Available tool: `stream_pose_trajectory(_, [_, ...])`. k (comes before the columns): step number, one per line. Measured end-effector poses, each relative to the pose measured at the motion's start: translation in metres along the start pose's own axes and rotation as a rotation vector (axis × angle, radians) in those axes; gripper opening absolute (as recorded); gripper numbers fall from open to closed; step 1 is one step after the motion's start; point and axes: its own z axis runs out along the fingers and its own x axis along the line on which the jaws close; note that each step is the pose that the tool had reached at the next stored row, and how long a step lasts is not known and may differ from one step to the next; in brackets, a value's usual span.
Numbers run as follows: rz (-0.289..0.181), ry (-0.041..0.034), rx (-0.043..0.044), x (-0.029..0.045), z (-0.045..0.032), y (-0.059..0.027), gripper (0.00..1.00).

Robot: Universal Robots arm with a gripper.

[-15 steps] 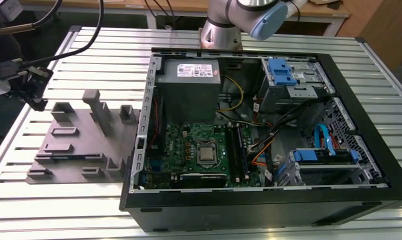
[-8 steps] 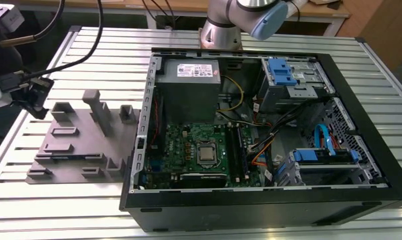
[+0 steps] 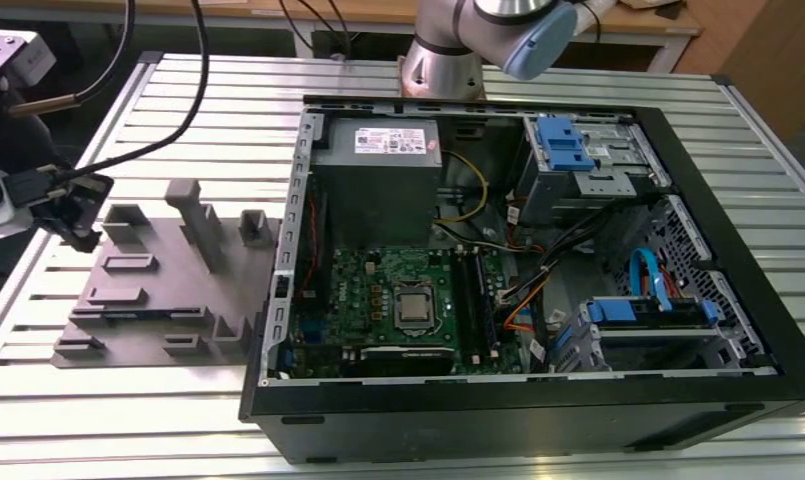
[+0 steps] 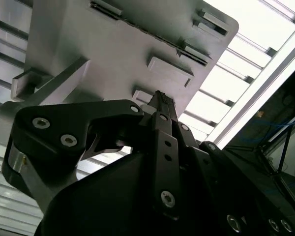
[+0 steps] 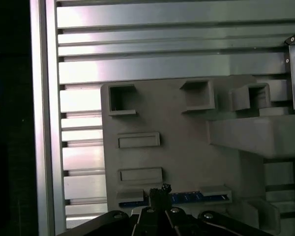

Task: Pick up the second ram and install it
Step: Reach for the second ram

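Ribbed aluminium bench (image 3: 175, 400) carries an open computer case (image 3: 722, 400) on the exterior view's right and a grey holder block (image 3: 175, 300) on its left. Inside the case lie the grey power supply (image 3: 375, 165) and the green motherboard (image 3: 375, 290), and loose wires cross between them. Black cables (image 3: 175, 100) hang over the bench beside the holder.

The hand (image 3: 71, 215) hovers at the holder's far left end, well apart from the case. The second ram (image 5: 187, 198) stands on edge in a long slot of the holder, only its blue top edge showing. In the first wrist view the fingertips (image 5: 158, 192) cover part of it. They look closed together with nothing between them, though whether they touch the stick is hard to make out. The holder's raised posts stand near the slot.
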Motion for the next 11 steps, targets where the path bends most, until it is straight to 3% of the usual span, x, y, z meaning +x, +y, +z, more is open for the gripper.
stream_pose_trajectory(11, [0.000, 0.0001, 0.0001, -0.0033, 0.0198, -0.0092, 0.11])
